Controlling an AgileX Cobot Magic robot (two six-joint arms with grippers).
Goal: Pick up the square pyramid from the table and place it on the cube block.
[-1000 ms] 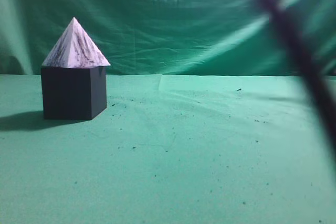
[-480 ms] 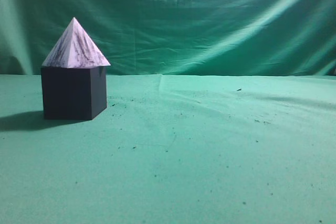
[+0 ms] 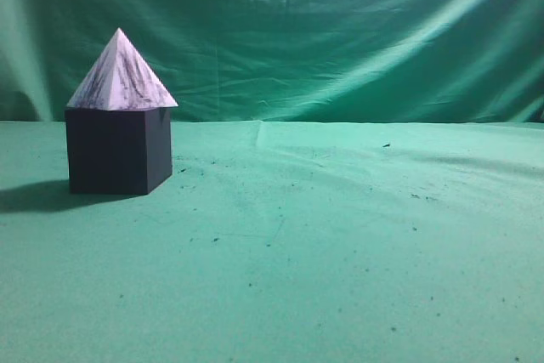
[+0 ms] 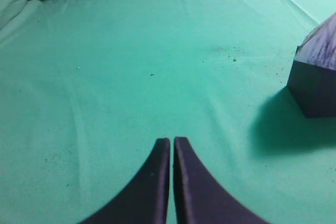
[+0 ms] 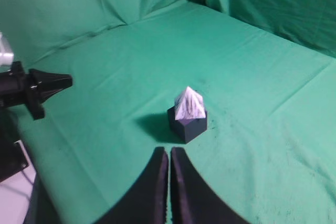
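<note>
The square pyramid [image 3: 121,75], white-lilac with dark streaks, sits upright on top of the dark cube block [image 3: 118,150] at the left of the green table [image 3: 323,235]. Both also show in the right wrist view, the pyramid [image 5: 189,104] on the cube [image 5: 188,125], and at the right edge of the left wrist view, the pyramid [image 4: 321,45] on the cube [image 4: 314,91]. My left gripper [image 4: 171,140] is shut and empty, low over the cloth, left of the cube. My right gripper [image 5: 169,150] is shut and empty, high above the table, well back from the cube. Neither gripper shows in the exterior view.
A draped green backdrop [image 3: 340,31] hangs behind the table. In the right wrist view the left arm [image 5: 31,90] reaches in from the left, past the table's left edge [image 5: 31,145].
A dark blurred arm that crossed the right of the exterior view one second ago has left it. The pyramid and cube have not moved.
</note>
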